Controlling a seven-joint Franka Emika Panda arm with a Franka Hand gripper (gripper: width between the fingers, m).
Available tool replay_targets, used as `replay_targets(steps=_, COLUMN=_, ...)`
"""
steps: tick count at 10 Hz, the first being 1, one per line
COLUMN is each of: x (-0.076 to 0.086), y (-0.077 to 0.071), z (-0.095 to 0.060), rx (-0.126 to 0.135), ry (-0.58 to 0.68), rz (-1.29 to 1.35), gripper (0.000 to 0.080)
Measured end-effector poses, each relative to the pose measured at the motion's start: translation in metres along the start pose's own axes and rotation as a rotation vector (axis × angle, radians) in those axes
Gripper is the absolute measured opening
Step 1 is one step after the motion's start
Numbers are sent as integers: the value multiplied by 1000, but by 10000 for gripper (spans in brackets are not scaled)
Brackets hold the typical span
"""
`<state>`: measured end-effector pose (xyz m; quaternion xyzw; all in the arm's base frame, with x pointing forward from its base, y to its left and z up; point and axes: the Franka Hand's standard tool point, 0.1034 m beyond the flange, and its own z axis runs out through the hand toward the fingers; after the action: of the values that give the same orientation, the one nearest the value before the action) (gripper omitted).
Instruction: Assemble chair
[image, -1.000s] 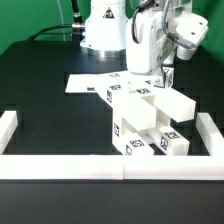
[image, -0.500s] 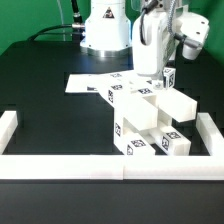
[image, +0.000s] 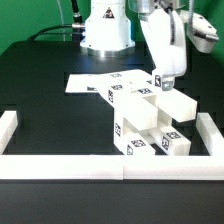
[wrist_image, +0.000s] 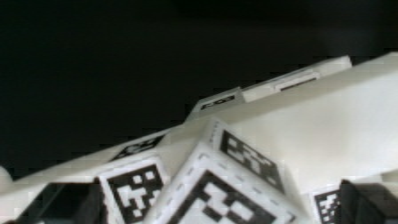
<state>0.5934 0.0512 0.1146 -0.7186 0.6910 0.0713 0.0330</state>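
Once the jaws had sprung wide and let go, they hung open above the upper right corner of the chair (image: 145, 118), clamping nothing; its tagged faces filled the lower half of the wrist view. Against a second earlier, the arm (image: 160, 38) had shifted its pose in the upper right of the exterior frame. The chair stood right of centre on the tabletop (image: 40, 90), close behind the front rail (image: 60, 165). That part seemed delivered, so backing clear looked the likely next move.

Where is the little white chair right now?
The chair stands on the black table toward the exterior view's right, just in front of the marker board and behind the white border rail.
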Motion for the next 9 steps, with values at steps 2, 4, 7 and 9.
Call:
replay_targets(steps=2, x=0, y=2, z=1, rx=-19, ry=9, rz=-163, gripper=648)
replay_targets(steps=4, x=-3, y=2, z=1, rx=-32, ry=31, rz=-392, gripper=648)
replay_targets(steps=7, x=-3, y=2, z=2, rx=-36, ry=28, rz=-612, gripper=648)
replay_targets(steps=9, x=-3, y=2, z=2, rx=-38, ry=26, rz=-726, gripper=648)
